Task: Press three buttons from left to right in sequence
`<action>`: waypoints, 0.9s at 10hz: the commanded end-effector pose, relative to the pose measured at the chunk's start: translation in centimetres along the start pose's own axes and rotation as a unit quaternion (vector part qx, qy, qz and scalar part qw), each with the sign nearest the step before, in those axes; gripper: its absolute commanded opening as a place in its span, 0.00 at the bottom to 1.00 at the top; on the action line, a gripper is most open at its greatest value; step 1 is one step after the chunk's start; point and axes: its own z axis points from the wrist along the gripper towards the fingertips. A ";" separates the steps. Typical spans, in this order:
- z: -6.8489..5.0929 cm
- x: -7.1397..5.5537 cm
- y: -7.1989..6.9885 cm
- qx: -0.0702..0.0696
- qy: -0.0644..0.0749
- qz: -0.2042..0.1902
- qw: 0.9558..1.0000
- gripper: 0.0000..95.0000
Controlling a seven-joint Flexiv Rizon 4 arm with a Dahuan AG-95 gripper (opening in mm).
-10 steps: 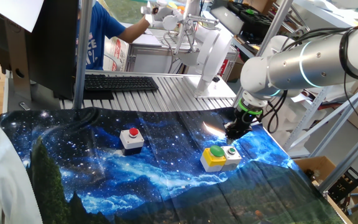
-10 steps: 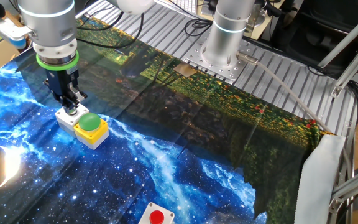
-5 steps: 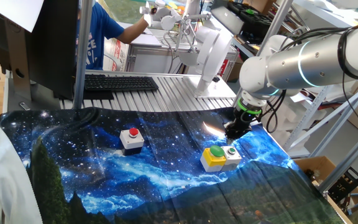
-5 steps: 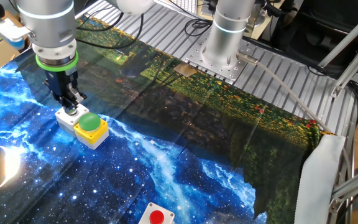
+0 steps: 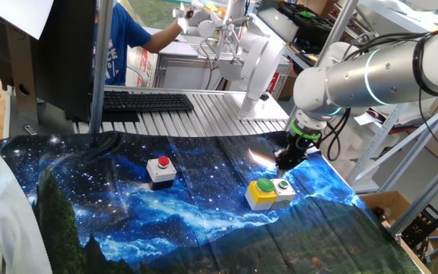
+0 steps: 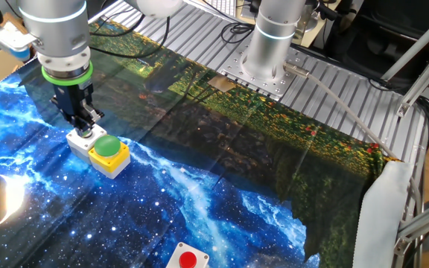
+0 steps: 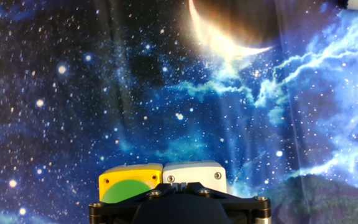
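A: Where is the gripper (image 5: 287,161) right now?

B: Poised over the white box (image 5: 284,192), the rightmost of the three. In the other fixed view its tip (image 6: 85,128) sits right at that box (image 6: 79,141), close enough that I can't tell whether it touches the cap.

A: And the other two?

B: The yellow box (image 5: 260,194) with the big green dome (image 5: 265,186) stands touching the white one on its left. The red button (image 5: 163,162) on its grey-white box is well apart, further left on the starry cloth (image 5: 128,221).

A: So why hang there?

B: My guess is it is on the last press of the left-to-right order (the white box being the final stop), coming straight down so the tip meets only the small cap and not the dome next door.

A: Fingers apart or together?

B: Together. The hand view shows the black fingers in front of both boxes (image 7: 194,174), their tips meeting.
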 end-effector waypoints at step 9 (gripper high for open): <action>0.3 0.5 -0.7 -0.022 0.007 -0.011 1.000 0.00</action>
